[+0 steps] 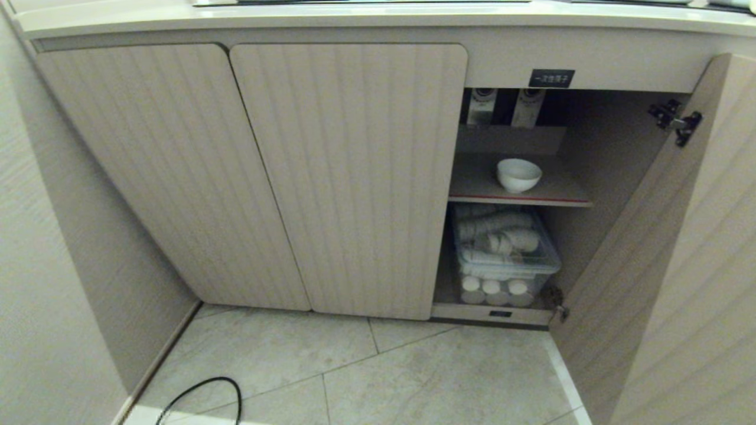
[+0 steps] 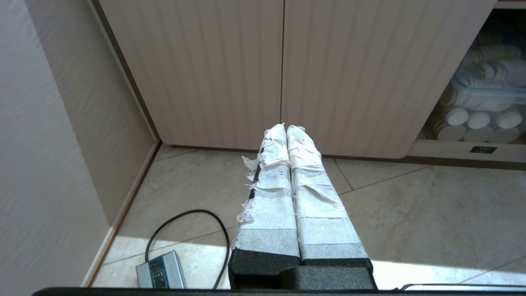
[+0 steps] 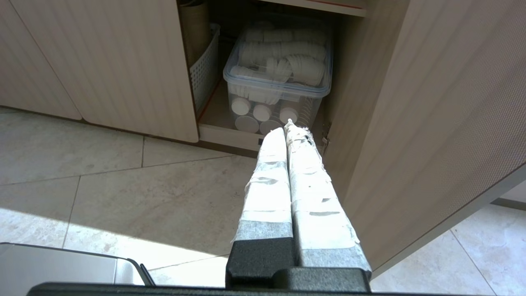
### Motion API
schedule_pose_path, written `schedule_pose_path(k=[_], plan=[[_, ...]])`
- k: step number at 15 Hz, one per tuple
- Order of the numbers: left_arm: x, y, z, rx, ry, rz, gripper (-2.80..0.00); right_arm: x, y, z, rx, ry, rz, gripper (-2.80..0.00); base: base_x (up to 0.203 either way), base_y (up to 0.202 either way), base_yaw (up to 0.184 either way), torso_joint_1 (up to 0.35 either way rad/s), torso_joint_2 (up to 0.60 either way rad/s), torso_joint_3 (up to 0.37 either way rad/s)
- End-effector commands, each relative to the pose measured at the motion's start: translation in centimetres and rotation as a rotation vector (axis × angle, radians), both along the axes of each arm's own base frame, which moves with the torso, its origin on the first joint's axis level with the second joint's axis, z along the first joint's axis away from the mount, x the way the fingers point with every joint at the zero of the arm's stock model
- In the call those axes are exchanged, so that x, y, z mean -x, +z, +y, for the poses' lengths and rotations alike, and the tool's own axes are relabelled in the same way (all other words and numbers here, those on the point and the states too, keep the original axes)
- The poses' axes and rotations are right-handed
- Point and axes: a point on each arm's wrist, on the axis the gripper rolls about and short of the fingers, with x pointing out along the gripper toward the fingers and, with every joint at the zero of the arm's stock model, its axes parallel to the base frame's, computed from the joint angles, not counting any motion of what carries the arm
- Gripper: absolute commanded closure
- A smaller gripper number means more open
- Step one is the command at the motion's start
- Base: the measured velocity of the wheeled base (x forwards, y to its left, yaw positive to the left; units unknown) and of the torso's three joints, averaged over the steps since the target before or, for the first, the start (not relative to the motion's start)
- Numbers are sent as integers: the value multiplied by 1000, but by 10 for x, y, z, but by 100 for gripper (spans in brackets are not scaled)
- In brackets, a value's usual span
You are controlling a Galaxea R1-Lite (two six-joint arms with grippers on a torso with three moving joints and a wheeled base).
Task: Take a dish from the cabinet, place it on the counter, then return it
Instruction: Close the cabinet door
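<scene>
The dish point(image 1: 518, 175), a small plain white bowl, stands upright on the upper red-edged shelf point(image 1: 567, 192) inside the cabinet point(image 1: 348, 177). The cabinet's right door point(image 1: 667, 248) is swung open; its two left doors are closed. The cream counter point(image 1: 378, 18) runs along the top above it. Neither arm shows in the head view. My left gripper point(image 2: 286, 126) is shut and empty, low above the floor, facing the closed doors. My right gripper point(image 3: 285, 126) is shut and empty too, pointing at the cabinet's bottom compartment beside the open door point(image 3: 431, 123).
A clear lidded box point(image 1: 502, 260) of stacked white disposable cups fills the lower compartment, with a white slatted basket point(image 3: 203, 70) to its left. A black cable point(image 1: 204, 398) loops on the tiled floor near a small grey device point(image 2: 160, 271). A wall point(image 1: 59, 265) closes the left side.
</scene>
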Motion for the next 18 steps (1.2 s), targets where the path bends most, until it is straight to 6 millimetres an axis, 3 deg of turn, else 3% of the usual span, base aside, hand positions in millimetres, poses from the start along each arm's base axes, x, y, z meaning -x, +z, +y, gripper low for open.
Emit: schedule_pose_path(k=[1, 15, 18], plan=[[0, 0, 0, 0, 0, 1, 0, 0, 0, 0, 1, 1, 1, 0, 0, 0, 0, 0, 0, 0], [0, 0, 0, 2, 1, 0, 0, 0, 0, 0, 1, -2, 1, 0, 0, 0, 0, 0, 0, 0], [0, 0, 0, 0, 1, 1, 0, 0, 0, 0, 1, -2, 1, 0, -2, -120, 12, 2, 4, 1]])
